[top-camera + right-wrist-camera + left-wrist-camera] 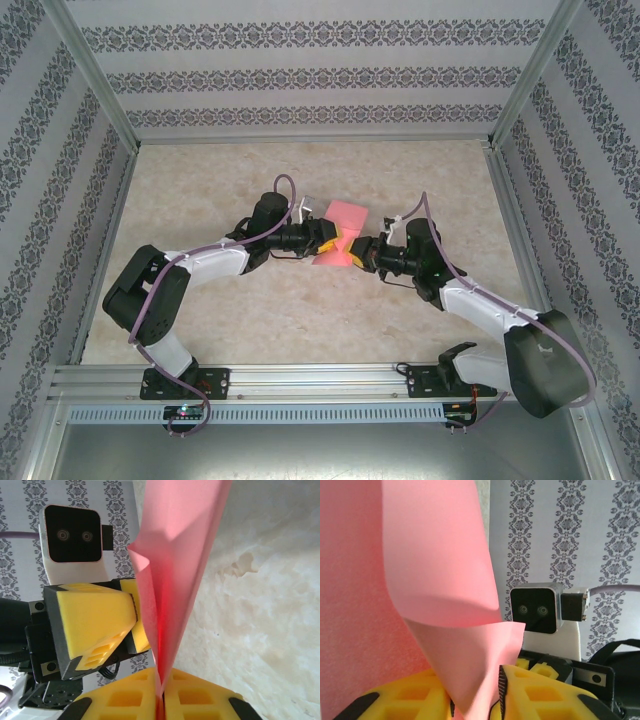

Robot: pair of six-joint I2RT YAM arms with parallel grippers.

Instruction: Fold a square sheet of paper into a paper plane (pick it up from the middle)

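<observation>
Right hand [161, 682] is clamped on the square sheet of paper [175, 555], lifted for folding; left hand [475, 695] is parted loosely around its pinched middle.

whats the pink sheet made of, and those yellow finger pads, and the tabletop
Pink sheet: thin matte paper; it curls, creases sharply and glows redder where its layers overlap.
Yellow finger pads: probably soft foam or rubbery plastic, matte, with moulded hollow cells.
Tabletop: smooth beige marble pattern, likely printed laminate rather than stone, though the look leaves that open.
</observation>
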